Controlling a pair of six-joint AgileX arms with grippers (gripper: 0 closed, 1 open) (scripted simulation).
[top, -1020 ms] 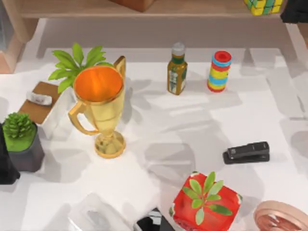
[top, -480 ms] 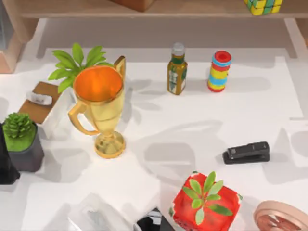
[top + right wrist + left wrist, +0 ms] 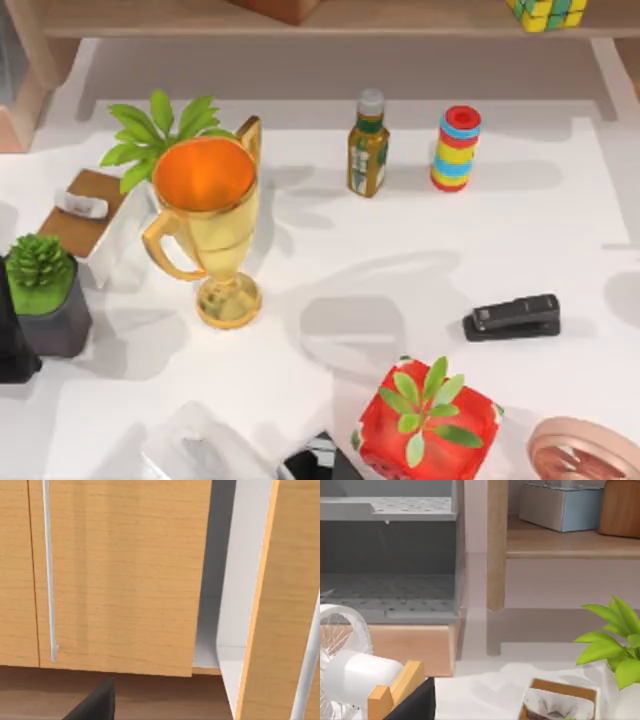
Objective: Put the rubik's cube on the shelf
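Already the shelf (image 3: 330,20) at the far edge carries the rubik's cube (image 3: 547,12), resting at its far right, so the placing looks done. Whether either gripper is released or clenched I cannot tell. The cube seems to sit near the board's front lip, though it is cut off from above; a brushing arm could knock it onto the table (image 3: 420,250).
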